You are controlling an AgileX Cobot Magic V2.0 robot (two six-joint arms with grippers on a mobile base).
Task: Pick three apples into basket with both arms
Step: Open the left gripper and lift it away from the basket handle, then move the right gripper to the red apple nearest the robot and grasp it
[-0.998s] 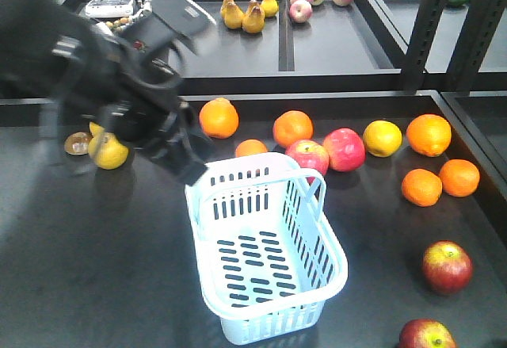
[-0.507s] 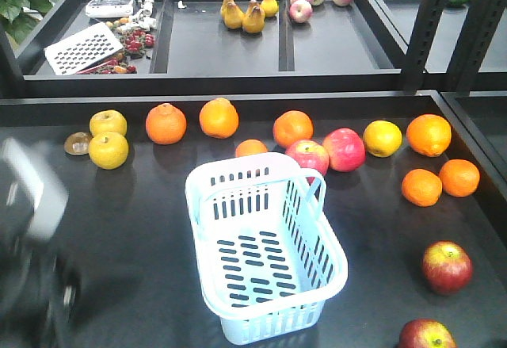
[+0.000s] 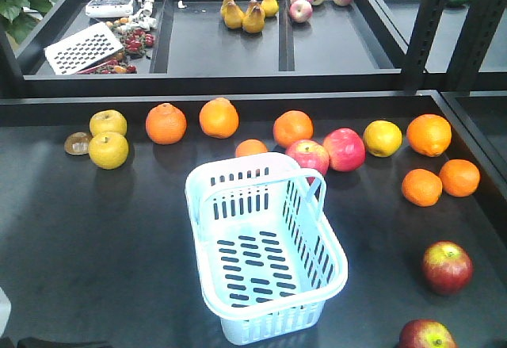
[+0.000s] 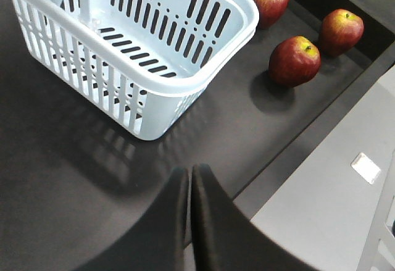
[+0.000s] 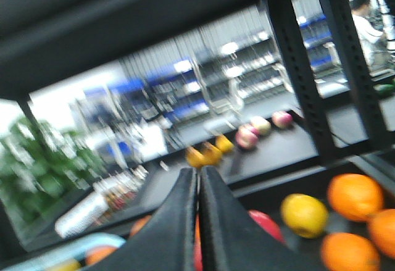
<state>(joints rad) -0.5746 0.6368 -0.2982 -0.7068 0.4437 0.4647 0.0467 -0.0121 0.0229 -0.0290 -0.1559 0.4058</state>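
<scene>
jaws closed on both grippers, apples [image 4: 294, 61] lying outside the basket [image 3: 269, 326]

entry 1, left gripper [image 4: 190, 177]: jaws are pressing flat against each other and gripping nothing. it is hanging over the near edge of the bench [image 3: 103, 245], just short of the basket's near corner.

entry 2, right gripper [image 5: 199, 173]: jaws are meeting tip to tip with nothing between them. it is pointing toward the far side of the bench, and its view is coming through blurred.

entry 3, basket: it is standing upright near the middle of the bench, long side running from far edge to near edge, with one handle raised over the far end.

entry 4, apples, three, dark red: all are lying on the bench at the near right corner, well apart from the basket. the front view is showing only two, one [image 3: 447, 266] beside the right edge and one [image 3: 426, 334] cut by the picture's bottom edge.

entry 5, oranges [image 3: 219, 118]: they are sitting in a loose row along the far edge.

entry 6, pink-red apples [image 3: 343, 148], two: they are resting side by side just beyond the basket's far right corner.

entry 7, yellow fruit [image 3: 108, 150]: two pieces are lying toward the far left corner.
</scene>
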